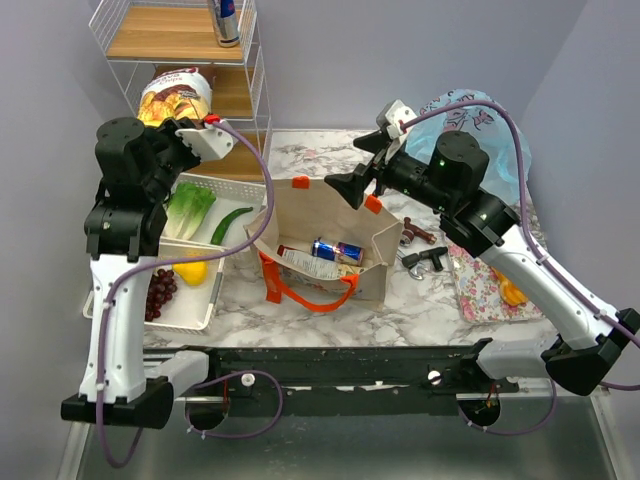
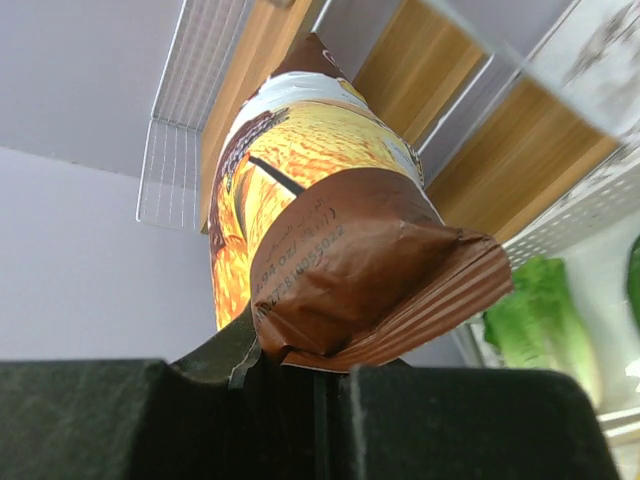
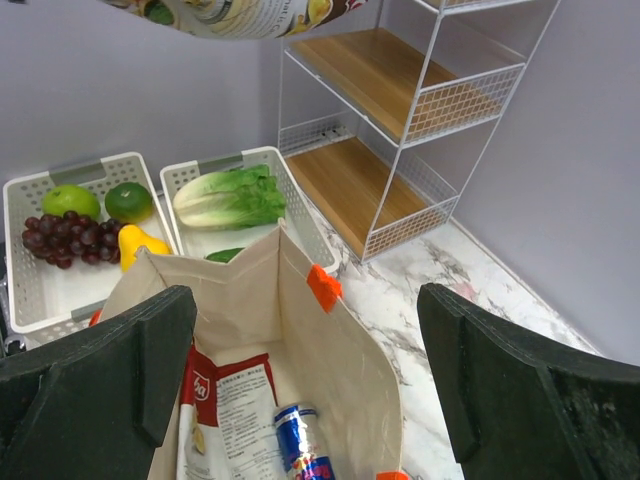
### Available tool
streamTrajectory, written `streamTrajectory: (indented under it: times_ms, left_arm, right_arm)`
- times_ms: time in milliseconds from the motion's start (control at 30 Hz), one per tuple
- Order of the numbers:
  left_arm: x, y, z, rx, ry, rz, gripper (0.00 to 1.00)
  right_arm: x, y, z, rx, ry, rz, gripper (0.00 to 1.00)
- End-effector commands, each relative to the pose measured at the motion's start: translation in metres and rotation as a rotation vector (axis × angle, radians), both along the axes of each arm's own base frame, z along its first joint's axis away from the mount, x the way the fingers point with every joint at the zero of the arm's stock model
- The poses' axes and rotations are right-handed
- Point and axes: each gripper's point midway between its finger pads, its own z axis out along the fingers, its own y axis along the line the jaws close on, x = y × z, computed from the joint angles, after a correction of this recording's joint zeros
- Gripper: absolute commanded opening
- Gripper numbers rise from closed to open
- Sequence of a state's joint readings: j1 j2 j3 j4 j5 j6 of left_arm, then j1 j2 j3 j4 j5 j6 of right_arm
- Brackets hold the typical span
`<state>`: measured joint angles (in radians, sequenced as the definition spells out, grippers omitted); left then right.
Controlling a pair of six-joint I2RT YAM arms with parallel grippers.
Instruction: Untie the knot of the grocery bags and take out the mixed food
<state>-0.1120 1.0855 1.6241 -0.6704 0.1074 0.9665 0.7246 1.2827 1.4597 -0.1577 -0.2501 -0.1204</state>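
**Desk:** Where was the food, and which arm was placed to reach it?

**Photographer:** The canvas tote (image 1: 300,225) stood open-mouthed at mid-table. On its floor lay a drink can (image 3: 300,440) on its side and, just beside it, a flat packet (image 3: 235,410). The right gripper (image 3: 305,370) hung directly above that opening, jaws spread wide and empty. The can was straight below it. Its long axis ran along the tote's length, crosswise to the line between the two fingers, but the gripper pointed level and had to tilt down first to close across its width.

**Desk:** And the left arm?

**Photographer:** It was occupied. The left gripper (image 2: 320,385) was pinched narrow on the crimped end of a brown-and-yellow snack packet (image 2: 330,230). The packet was held aloft, well away from the tote, near the wire shelf (image 1: 180,40). The right arm was plainly the nearer one.

**Desk:** The other bag?

**Photographer:** The blue plastic bag (image 1: 480,120) sat at the far right, behind the right arm. Whether it was knotted could not be told.
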Motion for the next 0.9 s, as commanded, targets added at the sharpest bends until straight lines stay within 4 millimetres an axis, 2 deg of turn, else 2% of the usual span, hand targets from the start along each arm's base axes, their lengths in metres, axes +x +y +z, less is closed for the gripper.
streamTrajectory:
  times_ms: [0,100,133,233,467,567,733,867]
  left_arm:
    - [0.025,0.025,0.028,0.149,-0.169,0.047,0.00]
    - [0.045,0.024,0.021,0.161,-0.178,0.026,0.00]
    - [0.052,0.032,0.018,0.156,-0.174,0.041,0.00]
    - [0.072,0.037,0.014,0.115,-0.178,0.046,0.00]
    - [0.111,0.029,-0.007,0.191,-0.192,-0.026,0.00]
    - [0.135,0.038,-0.019,0.240,-0.184,-0.014,0.00]
    - [0.166,0.056,-0.028,0.307,-0.166,0.009,0.00]
    - [0.188,0.075,-0.056,0.396,-0.115,0.011,0.00]
  right_arm:
    - [0.003,-0.010,-0.004,-0.007,0.005,-0.048,1.00]
    - [0.003,-0.012,-0.005,-0.014,0.004,-0.052,1.00]
    - [0.003,-0.012,-0.006,-0.019,0.005,-0.053,1.00]
    - [0.002,-0.013,-0.008,-0.027,0.005,-0.052,1.00]
    - [-0.002,-0.016,-0.016,-0.044,0.024,-0.050,1.00]
    - [-0.002,-0.017,-0.018,-0.052,0.021,-0.053,1.00]
    - [-0.002,-0.022,-0.023,-0.070,0.021,-0.070,1.00]
    - [-0.002,-0.024,-0.025,-0.082,0.015,-0.073,0.99]
